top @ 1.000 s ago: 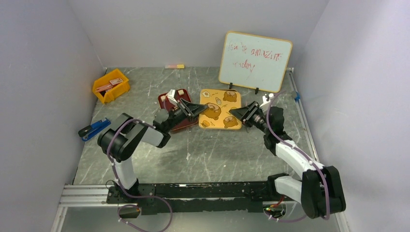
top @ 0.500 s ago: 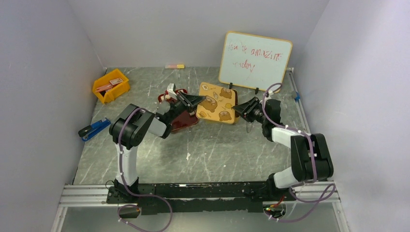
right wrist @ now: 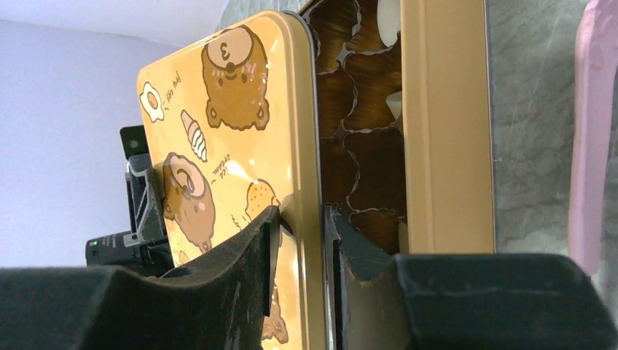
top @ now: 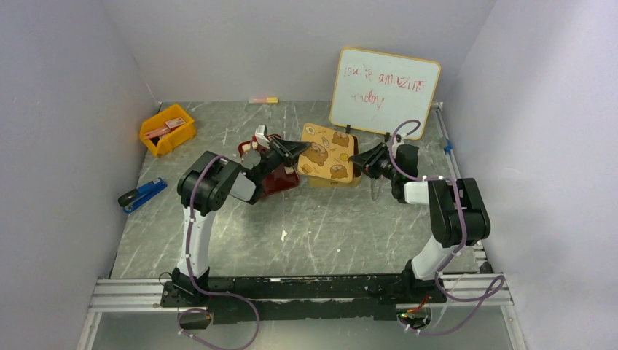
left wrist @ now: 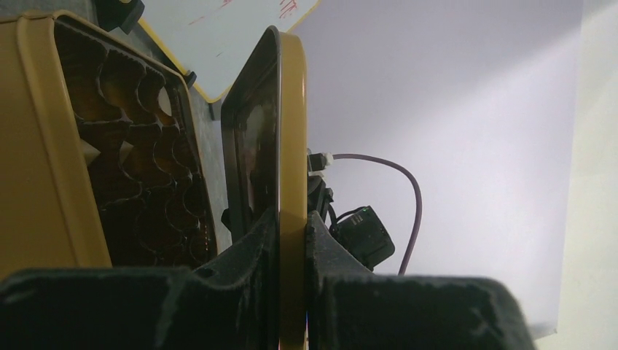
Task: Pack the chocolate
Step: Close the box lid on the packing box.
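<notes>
Gripping one edge of the gold bear-printed lid (top: 329, 152), the left fingers (left wrist: 244, 251) hold it tilted above the table (top: 328, 226), while the right fingers (right wrist: 240, 255) are around its opposite edge, not yet closed on it. Pale chocolate pieces (right wrist: 393, 106) sit in brown cups of the open tin (right wrist: 444, 131) just beside the lid.

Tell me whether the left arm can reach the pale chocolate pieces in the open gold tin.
Probably not yet: the left gripper is shut on the gold bear-printed lid, held just clear of the gold tin. It should release the lid before going for the chocolate pieces.
</notes>
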Motion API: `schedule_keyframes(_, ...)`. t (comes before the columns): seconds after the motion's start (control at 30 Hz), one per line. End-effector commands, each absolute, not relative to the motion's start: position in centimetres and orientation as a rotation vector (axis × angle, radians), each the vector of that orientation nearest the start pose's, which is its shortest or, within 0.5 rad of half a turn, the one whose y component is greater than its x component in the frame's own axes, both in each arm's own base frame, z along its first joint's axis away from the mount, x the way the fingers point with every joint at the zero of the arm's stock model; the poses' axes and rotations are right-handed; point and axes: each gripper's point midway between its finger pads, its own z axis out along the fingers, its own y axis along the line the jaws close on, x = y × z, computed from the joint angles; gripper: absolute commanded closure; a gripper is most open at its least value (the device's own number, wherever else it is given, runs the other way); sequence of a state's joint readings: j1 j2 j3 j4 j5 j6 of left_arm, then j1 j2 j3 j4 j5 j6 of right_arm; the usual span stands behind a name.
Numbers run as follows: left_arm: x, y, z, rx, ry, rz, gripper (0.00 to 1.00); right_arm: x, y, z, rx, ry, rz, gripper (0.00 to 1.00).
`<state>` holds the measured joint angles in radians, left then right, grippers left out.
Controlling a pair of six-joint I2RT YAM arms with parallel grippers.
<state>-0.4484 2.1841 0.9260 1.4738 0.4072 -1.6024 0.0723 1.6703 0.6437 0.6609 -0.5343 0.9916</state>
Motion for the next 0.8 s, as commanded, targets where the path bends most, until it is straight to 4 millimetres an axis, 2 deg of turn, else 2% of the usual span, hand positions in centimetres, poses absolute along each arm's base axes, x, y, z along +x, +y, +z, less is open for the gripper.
schedule_keyframes(0.0, 39.0, -31.2, 24.2, -0.25, 1.25, -2.062, 0.95, 41.4, 15.3, 12.9, 0.48, 1.91, 1.251, 0.66)
schedule_keyframes(0.23, 39.0, -31.5, 23.9, -0.278, 1.252, -2.075, 0.95, 41.5, 15.5, 13.3, 0.477, 1.883, 1.299, 0.69)
schedule_keyframes(0.43, 39.0, -32.1, 23.5, -0.277, 1.26, -2.088, 0.95, 41.7, 15.5, 13.9, 0.481, 1.854, 1.338, 0.84)
schedule_keyframes(0.53, 38.9, -32.4, 23.3, -0.261, 1.273, -2.101, 0.95, 41.9, 15.3, 14.1, 0.481, 1.838, 1.35, 0.89)
schedule_keyframes(0.77, 38.6, -32.7, 21.3, -0.268, 1.334, -2.093, 0.72, 42.4, 14.7, 14.1, 0.486, 1.823, 1.354, 0.95)
